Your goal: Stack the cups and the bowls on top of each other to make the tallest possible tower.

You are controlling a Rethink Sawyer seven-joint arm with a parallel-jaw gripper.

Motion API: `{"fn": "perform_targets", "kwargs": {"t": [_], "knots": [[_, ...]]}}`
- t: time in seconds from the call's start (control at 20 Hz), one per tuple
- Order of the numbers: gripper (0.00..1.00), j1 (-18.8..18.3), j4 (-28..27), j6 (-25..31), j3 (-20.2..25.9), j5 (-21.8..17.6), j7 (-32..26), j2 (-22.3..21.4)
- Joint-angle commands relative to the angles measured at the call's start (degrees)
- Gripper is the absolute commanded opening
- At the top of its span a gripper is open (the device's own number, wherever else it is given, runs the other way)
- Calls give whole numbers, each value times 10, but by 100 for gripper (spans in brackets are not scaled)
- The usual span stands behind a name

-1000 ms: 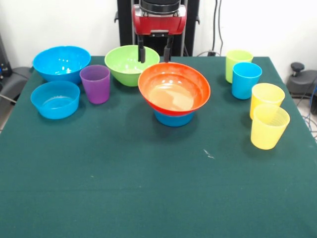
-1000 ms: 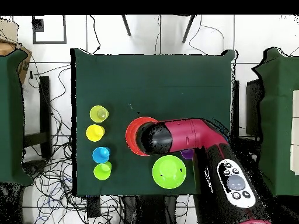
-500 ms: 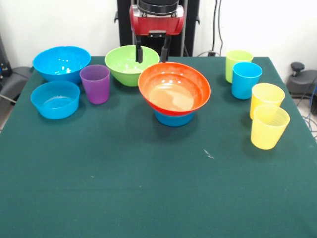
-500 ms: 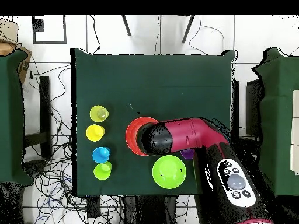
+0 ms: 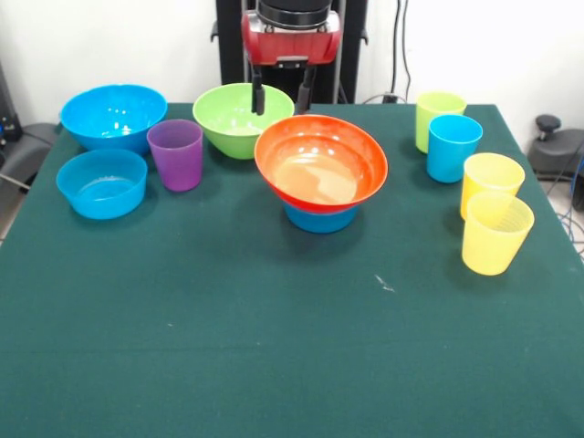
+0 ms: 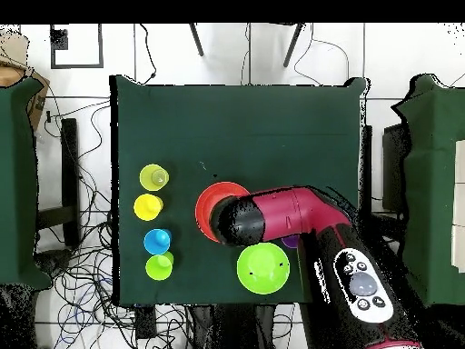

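Note:
The wide orange bowl (image 5: 321,164) sits tilted on a small blue bowl (image 5: 319,220) at mid-table; in the overhead view part of the orange bowl (image 6: 211,205) is covered by the arm. My gripper (image 5: 282,97) hangs open and empty above the orange bowl, in front of the lime green bowl (image 5: 235,119). The purple cup (image 5: 175,153) stands on the table left of the stack. At the right stand a lime green cup (image 5: 439,115), a blue cup (image 5: 453,147) and two yellow cups (image 5: 491,181) (image 5: 495,234).
A large blue bowl (image 5: 113,114) and a smaller blue bowl (image 5: 101,183) sit at the left side. The red arm (image 6: 295,214) reaches over the purple cup and the blue bowls from the table edge. Cables lie on the floor around the green table (image 6: 254,127).
The gripper has shifted only a few pixels sideways and back, staying above the orange bowl. The arm has swung slightly in the overhead view. No object has moved.

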Motion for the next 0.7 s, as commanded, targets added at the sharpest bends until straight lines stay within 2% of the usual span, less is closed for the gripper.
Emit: {"fn": "perform_targets", "kwargs": {"t": [0.05,0.4,0.7], "knots": [[100,0,45,-21,27,-52,-65,45],[100,11,49,-46,10,-64,-30,63],[100,17,48,-52,3,-81,-26,66]]}}
